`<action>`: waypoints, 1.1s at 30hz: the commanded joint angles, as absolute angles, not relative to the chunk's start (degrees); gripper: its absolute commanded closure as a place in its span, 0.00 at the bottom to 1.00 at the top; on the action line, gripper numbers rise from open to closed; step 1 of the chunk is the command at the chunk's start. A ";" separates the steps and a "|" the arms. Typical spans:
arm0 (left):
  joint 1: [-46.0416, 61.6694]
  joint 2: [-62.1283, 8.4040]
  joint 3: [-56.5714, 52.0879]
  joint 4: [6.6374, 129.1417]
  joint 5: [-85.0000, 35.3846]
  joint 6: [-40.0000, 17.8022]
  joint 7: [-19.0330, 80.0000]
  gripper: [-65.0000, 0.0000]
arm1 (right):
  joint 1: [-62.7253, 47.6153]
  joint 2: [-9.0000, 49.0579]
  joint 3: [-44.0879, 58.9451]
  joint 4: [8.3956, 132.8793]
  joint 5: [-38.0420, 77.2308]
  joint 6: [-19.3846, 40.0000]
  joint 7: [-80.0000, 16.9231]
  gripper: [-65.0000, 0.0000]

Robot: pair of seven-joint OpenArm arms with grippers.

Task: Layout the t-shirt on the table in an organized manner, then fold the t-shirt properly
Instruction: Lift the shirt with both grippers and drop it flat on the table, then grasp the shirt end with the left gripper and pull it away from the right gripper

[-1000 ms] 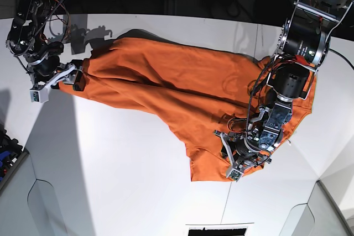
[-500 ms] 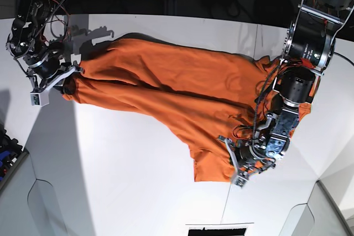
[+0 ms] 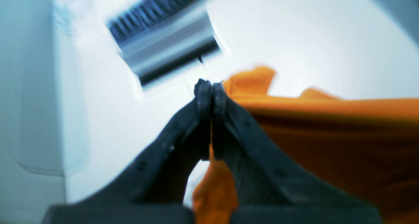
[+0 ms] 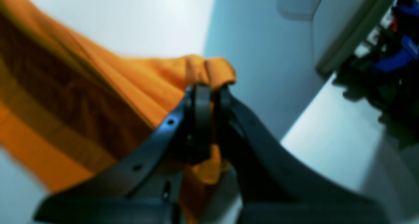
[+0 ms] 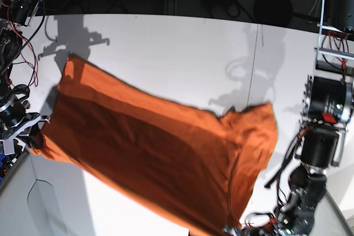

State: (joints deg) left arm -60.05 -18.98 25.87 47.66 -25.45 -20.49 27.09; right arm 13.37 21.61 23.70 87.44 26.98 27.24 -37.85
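While both hands clamp its corners, left hand [image 3: 209, 86] at five o'clock, right hand [image 4: 209, 90] at nine, the t-shirt [image 5: 149, 147] hangs stretched between them above the table [image 5: 166, 42].

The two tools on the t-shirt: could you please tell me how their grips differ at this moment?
The left tool pinches a thin edge of the t-shirt, tips nearly meeting; the right tool clamps a thicker bunched fold that bulges above its tips. The left sits at the base view's bottom right, the right at its left edge. Both are shut on the cloth, holding it stretched above the table.
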 commanded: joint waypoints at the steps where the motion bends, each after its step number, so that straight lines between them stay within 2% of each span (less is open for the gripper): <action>1: -63.99 -20.36 25.45 48.53 -26.98 -21.08 26.92 1.00 | 14.61 23.18 23.99 88.36 28.75 27.62 -37.34 1.00; 5: -68.12 -24.14 23.51 48.64 -36.97 -25.32 33.01 1.00 | 13.80 23.79 24.82 88.36 33.87 30.33 -39.11 1.00; 7: -68.60 -26.26 21.15 48.73 -41.65 -29.26 37.21 1.00 | 12.91 23.77 25.23 88.36 37.08 30.76 -40.64 1.00; 13: -64.64 -35.97 17.50 49.21 -61.82 -40.00 50.28 1.00 | 7.66 22.90 25.26 88.40 44.69 33.06 -42.94 1.00; 16: -60.62 -41.25 17.50 50.11 -68.55 -40.00 52.86 1.00 | 4.69 21.85 25.26 88.40 46.13 33.30 -43.33 1.00; 19: -56.51 -43.33 17.50 50.41 -71.92 -40.00 54.83 1.00 | 2.81 20.56 25.19 88.40 46.13 33.32 -43.59 1.00; 25: -49.23 -38.72 17.50 50.41 -71.68 -40.00 55.53 1.00 | 0.10 18.00 25.10 88.40 45.87 33.32 -43.86 1.00; 28: -46.78 -33.45 17.52 50.41 -67.61 -40.00 54.02 0.69 | -1.37 16.88 25.10 88.40 45.74 33.34 -43.92 1.00; 30: -45.63 -29.67 17.56 50.41 -61.93 -40.00 49.67 0.54 | -1.78 16.01 25.10 88.40 44.53 33.32 -43.94 1.00; 33: -44.58 -23.59 17.56 50.41 -48.84 -40.00 40.29 0.51 | -1.78 15.14 25.10 88.40 43.09 33.32 -43.94 1.00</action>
State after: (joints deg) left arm -42.33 -23.05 17.87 49.47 -46.48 -39.51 41.25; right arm -2.50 14.37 24.77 87.42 42.33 33.01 -45.08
